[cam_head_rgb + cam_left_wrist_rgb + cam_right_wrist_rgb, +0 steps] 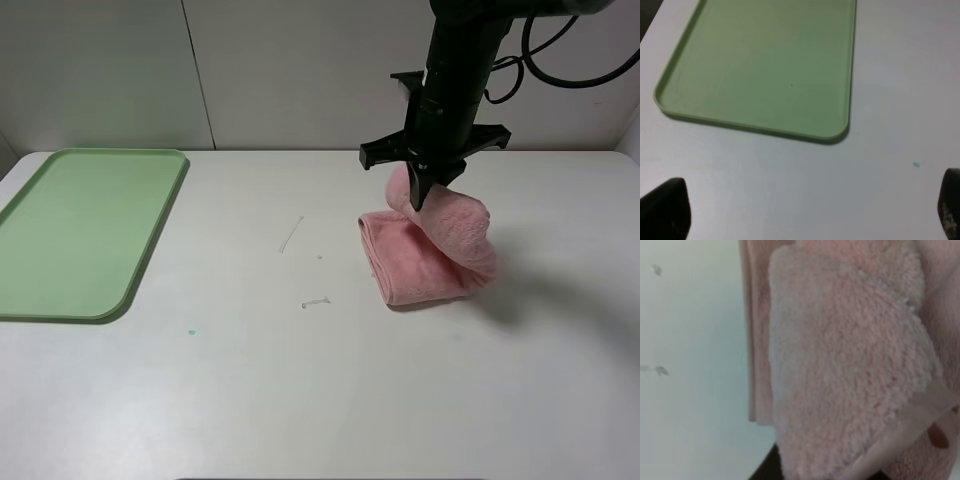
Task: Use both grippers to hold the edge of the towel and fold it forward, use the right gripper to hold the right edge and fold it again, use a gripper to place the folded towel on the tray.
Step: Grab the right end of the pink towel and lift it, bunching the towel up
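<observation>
The pink towel (425, 262) lies folded on the white table, right of centre. My right gripper (420, 196) comes down from above and is shut on the edge of the towel, holding a flap lifted over the folded part. In the right wrist view the raised flap of the towel (840, 365) fills the frame, with its hem (920, 412) low in it. The pale green tray (80, 230) sits at the far left, with nothing on it. The left wrist view shows the tray (765, 65) below my left gripper (807, 215), which is open and holds nothing. The left arm is outside the exterior view.
Small light scraps (291, 235) (316, 302) and a teal speck (192, 332) lie on the table between the tray and the towel. The speck also shows in the left wrist view (916, 164). A pale wall stands behind the table.
</observation>
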You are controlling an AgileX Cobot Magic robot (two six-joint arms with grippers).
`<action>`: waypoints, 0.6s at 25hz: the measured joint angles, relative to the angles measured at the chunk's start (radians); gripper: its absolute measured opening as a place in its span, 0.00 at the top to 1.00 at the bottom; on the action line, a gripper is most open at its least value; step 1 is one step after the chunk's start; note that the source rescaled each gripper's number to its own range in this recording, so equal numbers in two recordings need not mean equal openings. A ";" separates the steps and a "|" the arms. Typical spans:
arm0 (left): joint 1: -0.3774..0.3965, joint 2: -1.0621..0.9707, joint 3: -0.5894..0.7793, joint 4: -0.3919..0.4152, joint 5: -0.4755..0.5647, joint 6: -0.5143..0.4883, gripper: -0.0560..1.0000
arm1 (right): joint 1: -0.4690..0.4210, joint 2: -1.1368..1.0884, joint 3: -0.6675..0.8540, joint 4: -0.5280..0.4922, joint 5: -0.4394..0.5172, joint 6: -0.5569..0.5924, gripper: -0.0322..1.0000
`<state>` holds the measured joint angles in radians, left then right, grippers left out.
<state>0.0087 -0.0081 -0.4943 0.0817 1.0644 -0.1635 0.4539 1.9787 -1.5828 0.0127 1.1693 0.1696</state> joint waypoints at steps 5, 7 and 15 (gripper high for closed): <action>0.000 0.000 0.000 0.000 0.000 0.000 0.00 | 0.000 0.000 0.000 0.004 -0.040 0.033 0.90; 0.000 0.000 0.000 0.000 0.000 0.000 0.00 | 0.000 0.000 0.000 0.007 -0.050 0.045 0.81; 0.000 0.000 0.000 0.000 0.000 0.000 0.00 | 0.000 0.000 0.000 0.046 -0.061 0.063 0.02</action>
<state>0.0087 -0.0081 -0.4943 0.0817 1.0644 -0.1635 0.4539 1.9787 -1.5828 0.0584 1.1080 0.2329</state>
